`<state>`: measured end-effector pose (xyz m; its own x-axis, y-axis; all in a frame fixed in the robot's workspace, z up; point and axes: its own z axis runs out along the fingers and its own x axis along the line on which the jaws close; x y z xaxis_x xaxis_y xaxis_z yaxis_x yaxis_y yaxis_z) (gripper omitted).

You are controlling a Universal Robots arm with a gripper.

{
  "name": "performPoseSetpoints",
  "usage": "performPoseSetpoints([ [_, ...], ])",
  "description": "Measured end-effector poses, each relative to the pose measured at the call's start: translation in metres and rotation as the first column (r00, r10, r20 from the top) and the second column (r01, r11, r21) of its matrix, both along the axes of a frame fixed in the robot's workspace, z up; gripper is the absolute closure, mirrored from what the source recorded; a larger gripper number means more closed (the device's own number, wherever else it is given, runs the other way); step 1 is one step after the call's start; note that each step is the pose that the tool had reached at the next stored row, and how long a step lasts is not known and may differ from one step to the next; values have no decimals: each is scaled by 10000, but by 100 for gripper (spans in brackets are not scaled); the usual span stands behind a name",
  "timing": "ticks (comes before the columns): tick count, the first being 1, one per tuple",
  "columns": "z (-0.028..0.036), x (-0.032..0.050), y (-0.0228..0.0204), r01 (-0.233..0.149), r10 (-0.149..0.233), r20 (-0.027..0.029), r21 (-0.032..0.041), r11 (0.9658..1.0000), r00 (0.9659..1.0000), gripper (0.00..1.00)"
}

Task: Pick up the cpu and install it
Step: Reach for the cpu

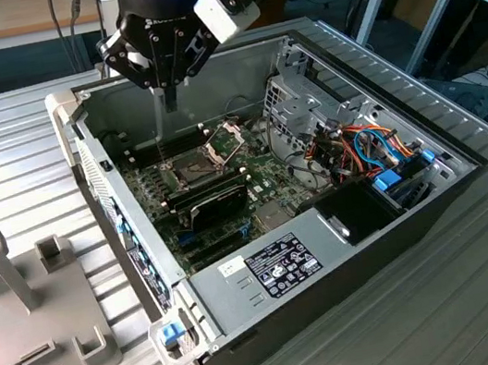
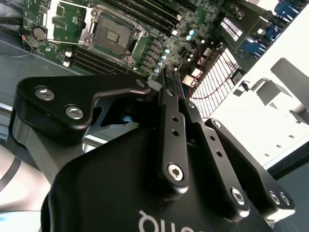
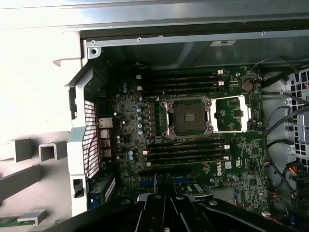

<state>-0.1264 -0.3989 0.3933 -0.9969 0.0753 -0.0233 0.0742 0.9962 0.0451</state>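
My gripper (image 1: pixel 170 101) hangs over the back of an open computer case (image 1: pixel 351 263), above the green motherboard (image 1: pixel 265 168). Its black fingers (image 2: pixel 172 111) are pressed together, and I see nothing between them. The dark square socket (image 1: pixel 192 165) lies uncovered, and its metal frame (image 1: pixel 227 137) is swung open beside it. In both wrist views the socket (image 2: pixel 112 35) (image 3: pixel 187 118) shows bare contacts, with the gripper (image 3: pixel 161 186) a good way above it. The cpu is out of view.
A black oblong module (image 1: pixel 215 204) lies on the board just in front of the socket. A grey metal cage (image 1: pixel 277 266) and coloured cables (image 1: pixel 369 147) fill the case's right side. A grey fixture (image 1: pixel 33 321) with slots stands on the ribbed table at the exterior view's left.
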Motion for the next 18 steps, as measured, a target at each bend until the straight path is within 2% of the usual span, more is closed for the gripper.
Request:
performPoseSetpoints([
  [4,0,-35,0,0,0,0,0,10000,10000,89],
  [18,0,-66,0,-3,3,0,0,10000,10000,89],
])
